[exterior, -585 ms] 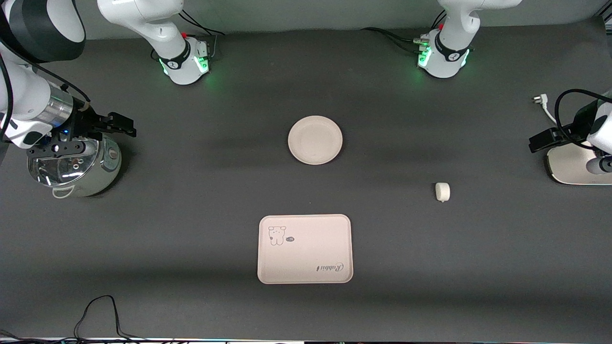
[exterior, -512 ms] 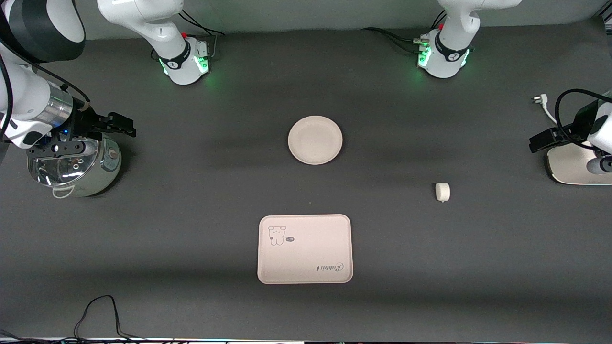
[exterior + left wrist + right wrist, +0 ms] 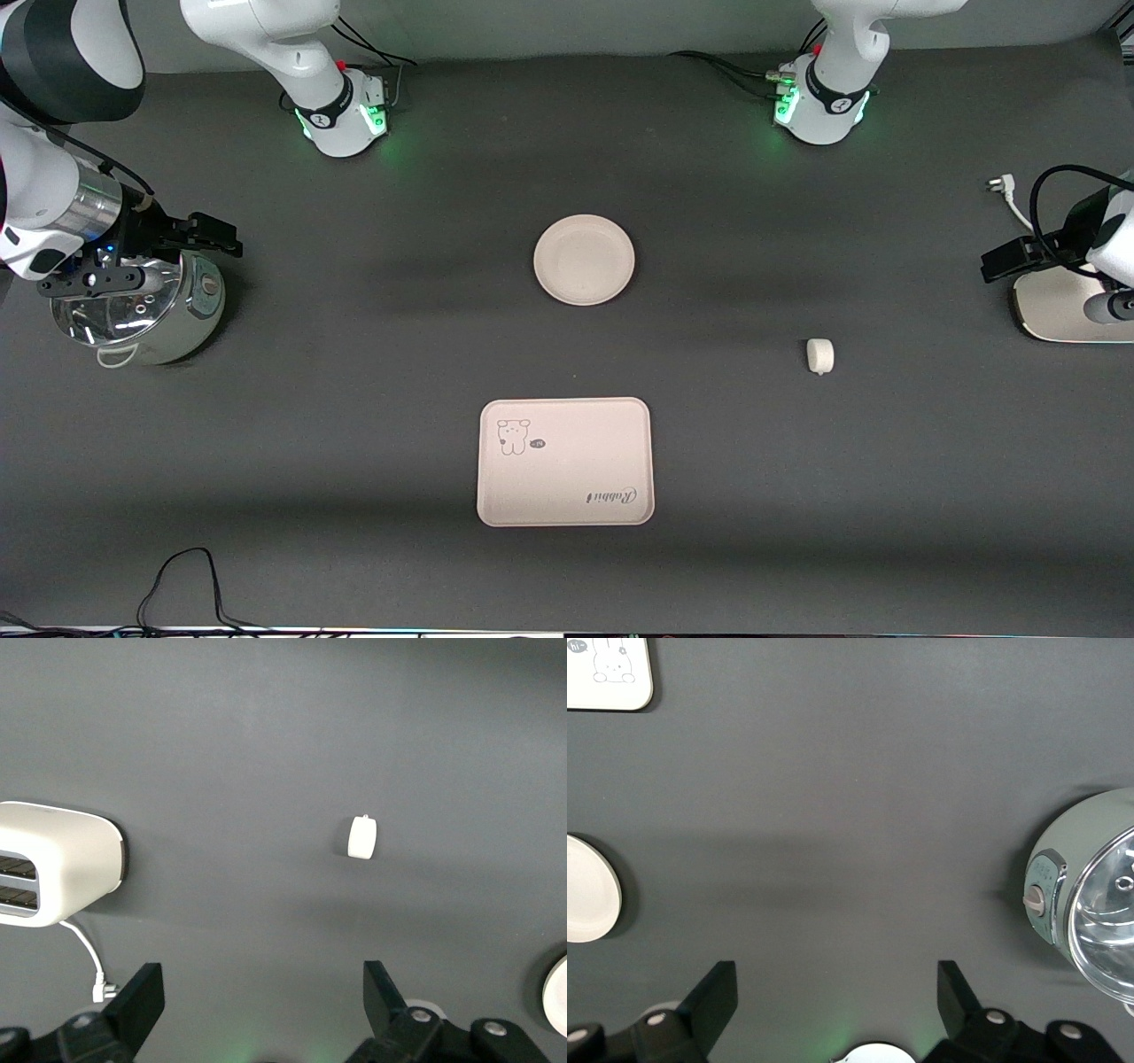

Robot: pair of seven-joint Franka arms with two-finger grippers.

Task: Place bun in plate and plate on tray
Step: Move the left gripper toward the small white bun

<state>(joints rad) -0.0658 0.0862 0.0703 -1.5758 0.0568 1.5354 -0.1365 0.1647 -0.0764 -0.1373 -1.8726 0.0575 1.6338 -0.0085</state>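
The white bun (image 3: 819,355) lies on the dark table toward the left arm's end; it also shows in the left wrist view (image 3: 363,836). The round plate (image 3: 584,260) sits empty mid-table, farther from the front camera than the rectangular tray (image 3: 565,462), which is empty too. My left gripper (image 3: 263,979) is open and empty, up over the toaster at its end of the table. My right gripper (image 3: 146,257) is open and empty, over the cooker at the other end. The right wrist view shows the plate's edge (image 3: 589,889) and a corner of the tray (image 3: 607,673).
A pale grey-green cooker (image 3: 142,310) stands at the right arm's end. A white toaster (image 3: 1063,306) with a white plug and cord (image 3: 1001,186) stands at the left arm's end. A black cable (image 3: 186,576) loops at the table's near edge.
My right gripper has shifted slightly toward its own end of the table, still over the cooker. The left arm and the objects have not moved.
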